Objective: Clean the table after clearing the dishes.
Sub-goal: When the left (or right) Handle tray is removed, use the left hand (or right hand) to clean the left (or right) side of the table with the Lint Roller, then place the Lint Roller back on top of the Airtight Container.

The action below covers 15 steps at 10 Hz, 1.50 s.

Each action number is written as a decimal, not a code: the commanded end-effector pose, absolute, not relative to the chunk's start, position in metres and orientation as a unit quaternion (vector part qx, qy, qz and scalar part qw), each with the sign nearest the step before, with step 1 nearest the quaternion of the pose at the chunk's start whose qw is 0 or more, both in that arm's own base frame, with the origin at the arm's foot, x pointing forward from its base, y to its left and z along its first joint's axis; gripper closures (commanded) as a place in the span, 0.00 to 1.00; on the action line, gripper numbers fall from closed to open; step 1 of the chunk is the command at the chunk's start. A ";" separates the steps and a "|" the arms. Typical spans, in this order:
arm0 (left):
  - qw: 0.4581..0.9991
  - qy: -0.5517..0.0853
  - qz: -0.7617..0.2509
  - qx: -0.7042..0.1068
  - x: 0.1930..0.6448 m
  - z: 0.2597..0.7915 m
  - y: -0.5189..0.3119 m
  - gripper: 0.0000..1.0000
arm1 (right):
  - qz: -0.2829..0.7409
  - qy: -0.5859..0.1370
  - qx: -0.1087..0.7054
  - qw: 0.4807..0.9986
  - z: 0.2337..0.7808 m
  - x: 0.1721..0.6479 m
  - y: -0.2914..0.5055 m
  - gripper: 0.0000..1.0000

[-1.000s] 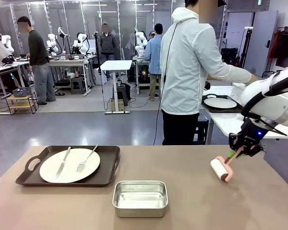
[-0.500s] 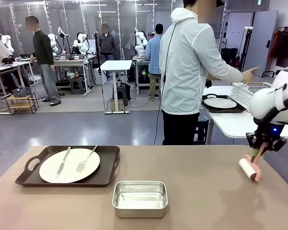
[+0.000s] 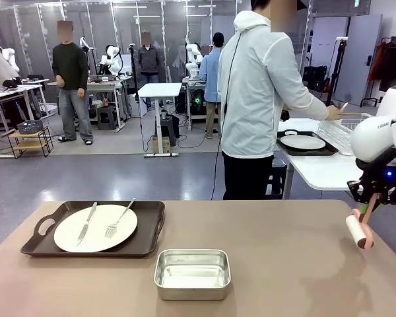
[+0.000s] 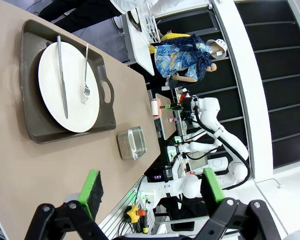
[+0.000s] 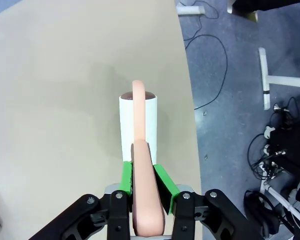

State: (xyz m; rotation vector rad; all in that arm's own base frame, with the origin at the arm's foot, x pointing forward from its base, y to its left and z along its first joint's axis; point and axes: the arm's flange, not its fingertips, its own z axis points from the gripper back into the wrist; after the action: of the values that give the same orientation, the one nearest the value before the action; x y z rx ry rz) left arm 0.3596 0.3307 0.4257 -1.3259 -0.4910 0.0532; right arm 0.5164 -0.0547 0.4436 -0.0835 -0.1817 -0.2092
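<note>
Since 1.0 s earlier, the right end effector [image 3: 371, 206] had carried the roller [image 3: 358, 231] from the right-middle of the surface [image 3: 284, 264] out to its right edge. Its 2 green pads [image 5: 164, 184] were pinching the pink handle, with the white drum pointing away from the wrist. In the right wrist view the drum lay just inside the edge. It was clear of the top.

Step in hand, as judged: carrying the raised roller over the right part of the surface. When rolling it:
- Hold the drum flat to the top so its full width bears.
- Press lightly.
- Stop each stroke before the drum runs off the edge.
- Work back toward the middle in overlapping passes, staying clear of the steel pan [image 3: 193, 272] near the front.

The left end effector [image 4: 151, 189] hung spread over the surface, with nothing between its pads.

The surface was plain matte taupe-brown, and no crumbs or stains could be made out. Clearing looked unfinished. 1 white plate [image 3: 96, 231] with knife [image 3: 86, 223] and fork [image 3: 119, 220] lay in the dark tray [image 3: 152, 231] at the left end.
</note>
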 end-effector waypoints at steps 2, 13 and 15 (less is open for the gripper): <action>0.760 -0.229 0.023 -0.608 0.358 0.426 0.331 0.00 | -0.102 -0.103 -0.061 0.987 0.479 0.491 -0.055 0.77; 0.760 -0.229 0.023 -0.608 0.358 0.426 0.331 0.00 | -0.101 -0.104 -0.051 0.988 0.486 0.494 -0.055 0.77; 0.760 -0.229 0.023 -0.608 0.358 0.426 0.331 0.00 | -0.101 -0.104 -0.051 0.988 0.486 0.494 -0.055 0.77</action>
State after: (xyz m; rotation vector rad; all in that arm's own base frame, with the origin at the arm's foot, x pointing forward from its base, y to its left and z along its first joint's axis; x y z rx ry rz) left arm 0.3596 0.3306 0.4256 -1.3259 -0.4910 0.0531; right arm 0.4936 -0.0544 0.4847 -0.1043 -0.2022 -0.2037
